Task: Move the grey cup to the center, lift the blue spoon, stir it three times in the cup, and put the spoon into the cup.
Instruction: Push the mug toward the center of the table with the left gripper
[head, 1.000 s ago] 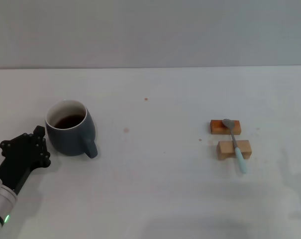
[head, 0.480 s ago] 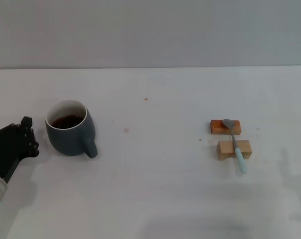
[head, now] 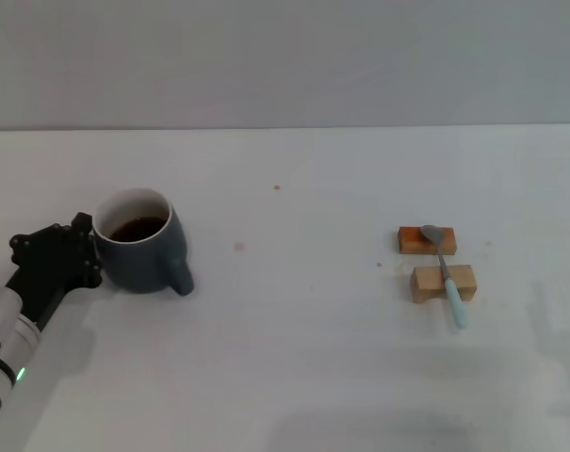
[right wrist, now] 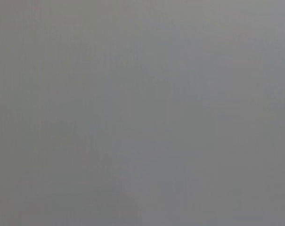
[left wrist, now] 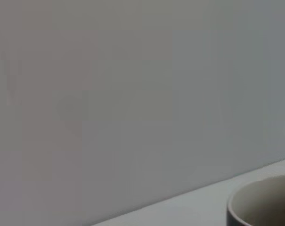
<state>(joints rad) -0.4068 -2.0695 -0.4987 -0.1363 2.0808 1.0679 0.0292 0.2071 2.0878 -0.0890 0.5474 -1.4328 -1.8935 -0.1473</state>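
The grey cup [head: 141,252] stands at the left of the white table with dark liquid inside, its handle pointing to the front right. My left gripper [head: 58,262] is right against the cup's left side. The cup's rim also shows in the left wrist view [left wrist: 262,202]. The blue spoon [head: 446,273] lies at the right across two wooden blocks, its metal bowl on the far one and its pale blue handle toward the front. The right gripper is out of view.
Two wooden blocks [head: 427,241] [head: 444,283] hold the spoon at the right. The white table [head: 294,330] meets a grey wall at the back. The right wrist view shows only plain grey.
My left gripper drew back to the left, then came right against the cup's left side. The cup has shifted slightly to the right. The spoon has not moved.
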